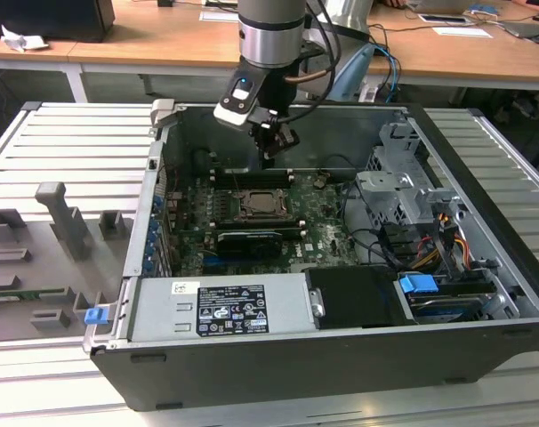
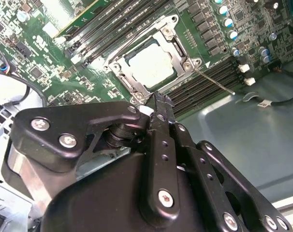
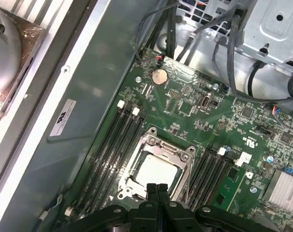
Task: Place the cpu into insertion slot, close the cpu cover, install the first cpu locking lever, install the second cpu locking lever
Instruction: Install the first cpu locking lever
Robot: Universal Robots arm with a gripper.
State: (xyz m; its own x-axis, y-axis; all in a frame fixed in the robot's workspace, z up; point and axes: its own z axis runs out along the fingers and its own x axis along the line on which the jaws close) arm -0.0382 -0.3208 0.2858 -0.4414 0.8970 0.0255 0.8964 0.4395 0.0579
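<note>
1. At the exterior view's left, the power supply (image 1: 221, 307) hides the board's near edge
2. Middle: the cpu (image 2: 149, 65) sits in the slot (image 1: 263, 206), and the cover (image 3: 168, 151) lies flat over it, framing its face
3. The gripper (image 1: 274, 151) hangs just beside the slot, jaws together and empty, likely to give a narrow pushing tip
4. Slot's left: one thin lever (image 2: 214, 80) juts free; the other is hard to make out

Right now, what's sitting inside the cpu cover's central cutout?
The cpu shows, pale metal face up, through the cpu cover. The insertion slot underneath is hidden by the chip.
</note>
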